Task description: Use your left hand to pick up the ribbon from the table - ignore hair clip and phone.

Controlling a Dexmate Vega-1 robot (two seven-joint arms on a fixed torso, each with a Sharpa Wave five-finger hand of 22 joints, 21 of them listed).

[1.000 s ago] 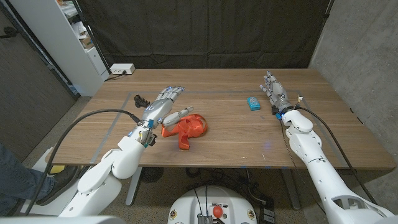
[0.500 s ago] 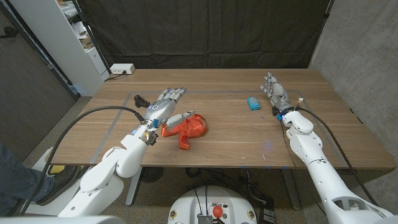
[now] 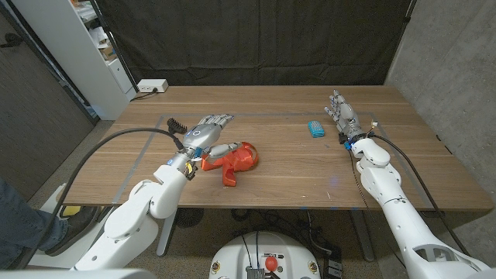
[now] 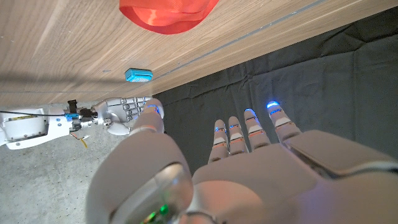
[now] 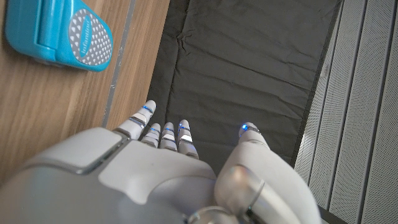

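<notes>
- Now the red ribbon (image 3: 235,160) lies on the counter (image 3: 294,167), front-left of centre.
- Left robot hand (image 3: 208,133) hovers just beside it — fingers apart, empty.
- Right robot hand (image 3: 342,112), fingers spread, is near the blue phone (image 3: 315,129).

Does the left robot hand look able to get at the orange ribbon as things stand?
Probably yes. The left robot hand is open right beside the ribbon, its thumb at the ribbon's edge, with nothing between them. The black hair clip lies behind the hand, out of the way.
</notes>
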